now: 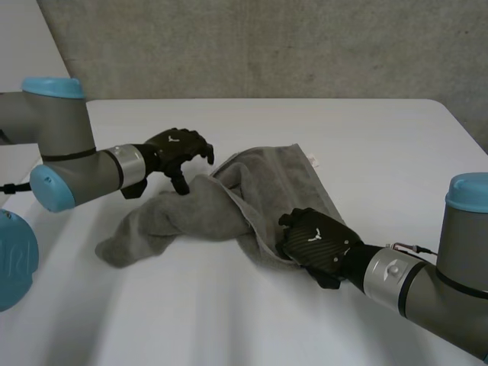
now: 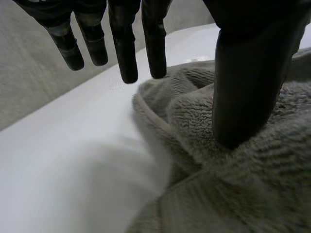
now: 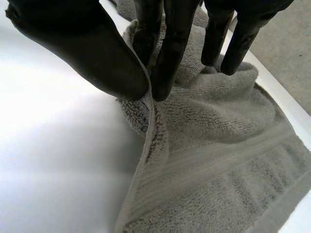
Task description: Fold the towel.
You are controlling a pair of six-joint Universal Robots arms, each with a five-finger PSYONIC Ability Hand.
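1. Pretty sure this is a robotics lab or test cell.
2. Biggest giveaway is the plain white desk [image 1: 320, 137] with two machine arms reaching in from its left and right sides. They've got grey joints and light-blue caps, left arm [image 1: 65, 145] and right arm [image 1: 465, 267].
3. Right behind the desk's far edge there's a bare grey wall [image 1: 267, 46]. It's rough and speckled and looks like raw concrete, very workshop-y.
4. A crumpled grey towel [image 1: 252, 191] sits mid-desk between the arms.
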